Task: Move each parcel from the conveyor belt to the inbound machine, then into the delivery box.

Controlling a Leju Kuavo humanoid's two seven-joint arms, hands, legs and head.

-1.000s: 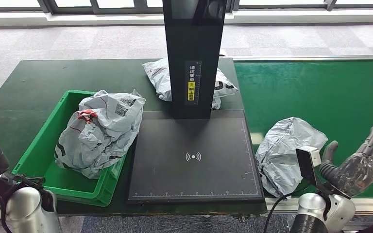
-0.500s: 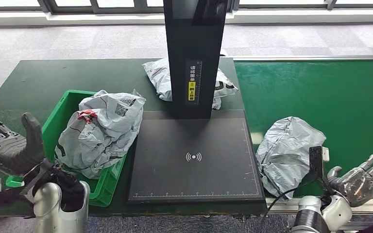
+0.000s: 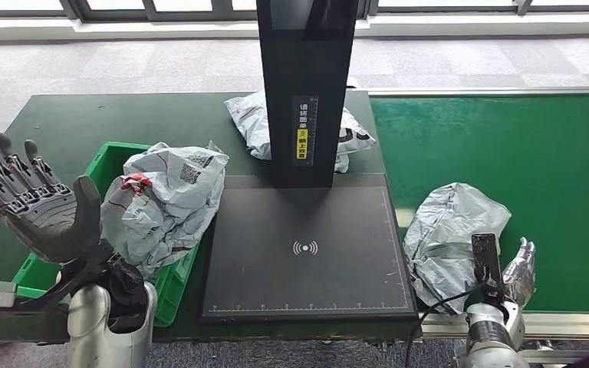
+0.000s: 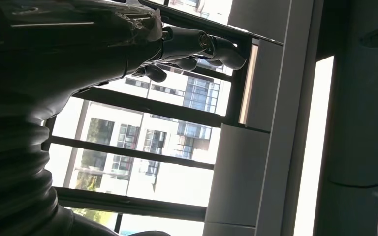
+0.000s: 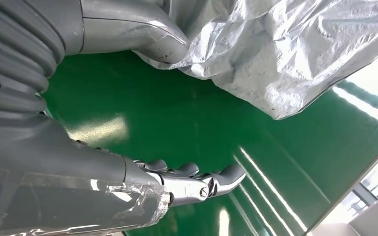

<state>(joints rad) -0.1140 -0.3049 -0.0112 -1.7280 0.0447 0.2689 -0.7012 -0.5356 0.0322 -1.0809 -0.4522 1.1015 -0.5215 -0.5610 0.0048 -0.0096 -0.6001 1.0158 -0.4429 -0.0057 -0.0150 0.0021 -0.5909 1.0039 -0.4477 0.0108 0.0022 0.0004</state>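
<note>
Fingers apart and holding nothing, the right robot hand (image 3: 520, 268) hangs at the near edge of the conveyor belt (image 3: 521, 146), just beside the crumpled grey parcel (image 3: 452, 241) lying on the belt next to the inbound machine (image 3: 307, 245); in the right wrist view its thumb seems to brush the wrapper. The left robot hand (image 3: 34, 207) is raised with fingers spread wide, empty, in front of the green delivery box (image 3: 111, 287). I judge the main risk is a slack plastic bag slipping or folding out of a shallow grip, or its loose flap snagging the machine's raised edge. The wrapper is thin, glossy and deeply creased; the belt smooth and shiny; the machine's plate flat matt black. Two similar parcels (image 3: 161, 203) fill the box; another (image 3: 255, 123) lies behind the black column (image 3: 304, 84)
</note>
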